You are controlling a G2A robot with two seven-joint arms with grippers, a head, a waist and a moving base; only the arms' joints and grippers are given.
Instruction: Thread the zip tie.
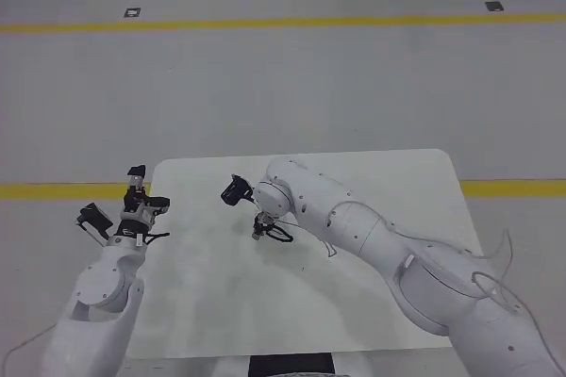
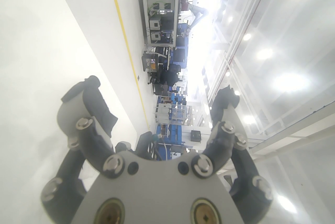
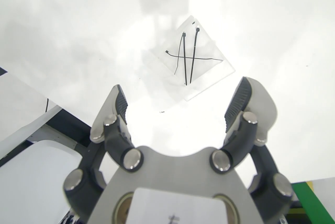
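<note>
Zip ties point(image 3: 185, 57) lay crossed on a clear sheet point(image 3: 209, 73) on the table point(image 3: 78, 13) in the right wrist view, just beyond the right gripper point(image 3: 181, 86), spread wide and empty. The left wrist view had the left gripper point(image 2: 158, 86) also spread, facing the room past the table's edge.

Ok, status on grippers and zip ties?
Left gripper open, empty. Right gripper open, aimed at zip ties. These lie crossed on clear sheet, untouched. Nothing blocking.

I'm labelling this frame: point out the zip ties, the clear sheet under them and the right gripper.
zip ties point(image 3: 184, 57): right wrist view, middle of one strap.
clear sheet point(image 3: 212, 70): right wrist view, bare part beside the ties.
right gripper point(image 3: 182, 90): right wrist view, midway between its fingertips.
</note>
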